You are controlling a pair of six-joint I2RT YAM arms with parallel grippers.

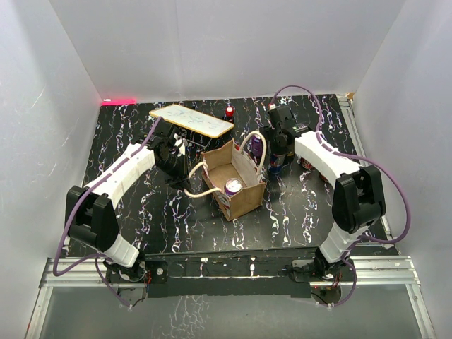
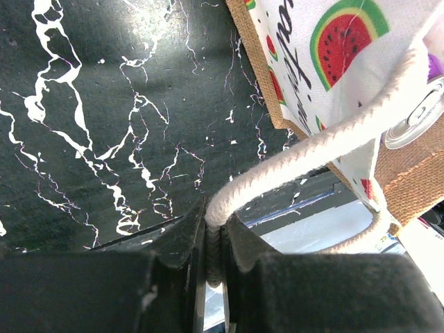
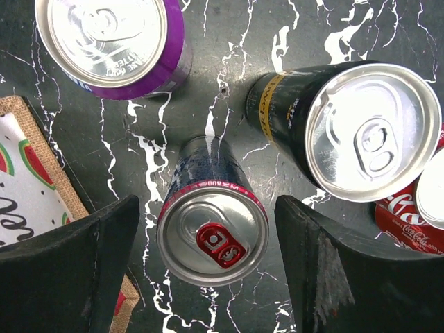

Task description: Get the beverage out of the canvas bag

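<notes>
Right of the canvas bag [image 1: 244, 201], the open right end effector [image 3: 206, 211] straddles a can [image 3: 212, 241].

The small tan-brown boxy canvas bag [image 1: 244, 203] stands upright and open-mouthed mid-way across the black marbled counter [image 1: 296, 219]. It is brown inside except for an off-white right wall, and its white outer panel carries a red watermelon print. A silver-topped purple beverage can [image 1: 233, 186] stands upright inside, near the front wall. One cream rope loop handle [image 2: 312, 149] stretches leftward, pinched between the fingers of the left end effector [image 2: 214, 229]. The other handle arches over the far side.
</notes>
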